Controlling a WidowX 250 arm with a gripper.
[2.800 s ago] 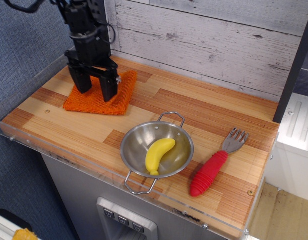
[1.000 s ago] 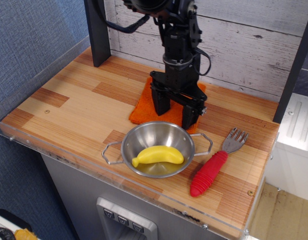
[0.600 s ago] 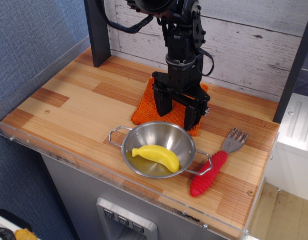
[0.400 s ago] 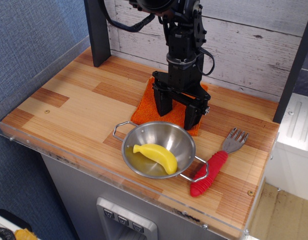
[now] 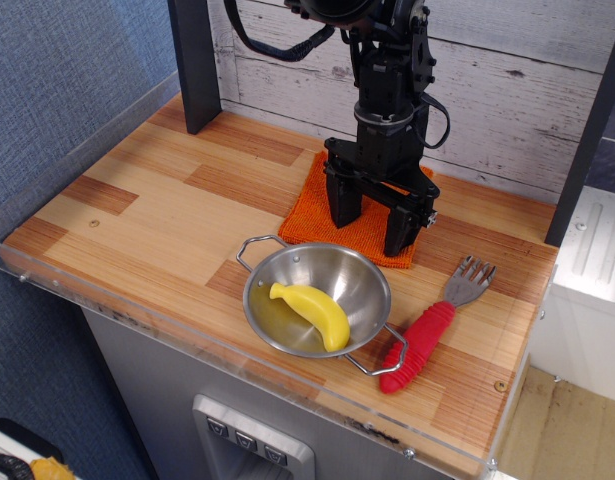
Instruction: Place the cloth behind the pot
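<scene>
Banana (image 5: 312, 312) lies yellow in the pot (image 5: 315, 298), which sits near the front edge of the table (image 5: 137, 210) with one wire handle at 10 o'clock and the other at 4 o'clock. A red-handled fork (image 5: 427, 333) lies just beside the pot at 3 o'clock, its handle close to that nearer loop; I cannot tell whether they touch.

Directly past the pot, at 12 o'clock, the cloth (image 5: 359, 222) lies flat, its front edge right at the pot's far rim. That is the spot the task asks for, so the placing looks done or nearly so.

The gripper (image 5: 378, 220) stands upright on the cloth with its fingers spread wide, tips down at or on the fabric and nothing pinched between them. My guess is that it is pressing or sliding the cloth flat rather than lifting it, which would explain the open stance.

Behind all this rises the plank wall (image 5: 507, 80).
</scene>
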